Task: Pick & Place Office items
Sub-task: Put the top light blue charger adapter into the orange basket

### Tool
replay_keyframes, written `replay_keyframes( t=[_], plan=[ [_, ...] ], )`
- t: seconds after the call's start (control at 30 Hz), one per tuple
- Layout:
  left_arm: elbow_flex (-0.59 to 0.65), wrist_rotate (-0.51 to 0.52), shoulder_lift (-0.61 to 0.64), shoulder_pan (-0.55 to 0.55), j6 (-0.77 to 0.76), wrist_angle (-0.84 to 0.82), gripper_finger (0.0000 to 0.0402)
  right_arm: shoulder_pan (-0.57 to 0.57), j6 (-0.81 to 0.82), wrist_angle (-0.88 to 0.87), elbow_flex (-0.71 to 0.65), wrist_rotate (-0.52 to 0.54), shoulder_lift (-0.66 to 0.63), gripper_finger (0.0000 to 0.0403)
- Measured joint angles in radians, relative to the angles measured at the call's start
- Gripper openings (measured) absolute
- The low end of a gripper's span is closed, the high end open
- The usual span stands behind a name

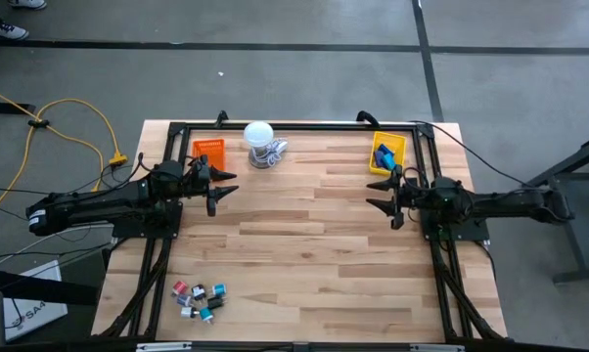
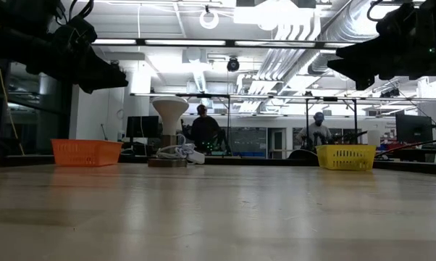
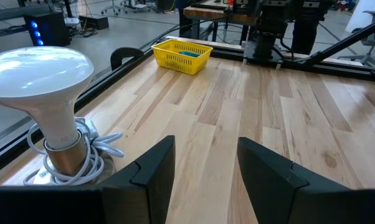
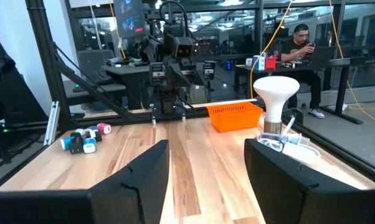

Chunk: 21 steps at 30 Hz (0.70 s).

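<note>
Both grippers, left & right, hover w/ jaws apart & empty, office items clustered ~7 o'clock on table; tight bunching risks grabbing several or scattering them.

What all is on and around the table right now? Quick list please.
office items: a cluster of small pieces, red, black, teal, white; near edge, left side
blue items: a few visible, blue; inside the yellow tray
orange tray: one, orange; far edge, left
yellow tray: one, yellow; far edge, right
lamp-like object: one, white round top, cord coiled at its base; far edge, between the trays
table: one, light wood
people: two, in the room behind
left gripper: dark, fingers open, empty, by the orange tray
right gripper: dark, fingers open, empty, by the yellow tray
</note>
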<state>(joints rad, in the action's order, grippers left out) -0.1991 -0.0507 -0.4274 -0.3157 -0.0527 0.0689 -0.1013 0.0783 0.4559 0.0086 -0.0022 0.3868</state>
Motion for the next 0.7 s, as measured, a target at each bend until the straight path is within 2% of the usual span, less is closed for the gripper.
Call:
replay_keyframes(
  t=[0.27,0.47,0.7],
  plan=[
    [0.0,0.0,0.0,0.0,0.0,0.0,0.0167,-0.035,0.007,-0.131,0.0,-0.019,-0.105,0.0195],
    [0.0,0.0,0.0,0.0,0.0,0.0,0.0167,-0.037,0.031,-0.259,-0.001,0.023,-0.184,0.0195],
    [0.0,0.0,0.0,0.0,0.0,0.0,0.0167,-0.037,0.028,-0.387,-0.002,0.024,-0.279,0.0195]
  ],
)
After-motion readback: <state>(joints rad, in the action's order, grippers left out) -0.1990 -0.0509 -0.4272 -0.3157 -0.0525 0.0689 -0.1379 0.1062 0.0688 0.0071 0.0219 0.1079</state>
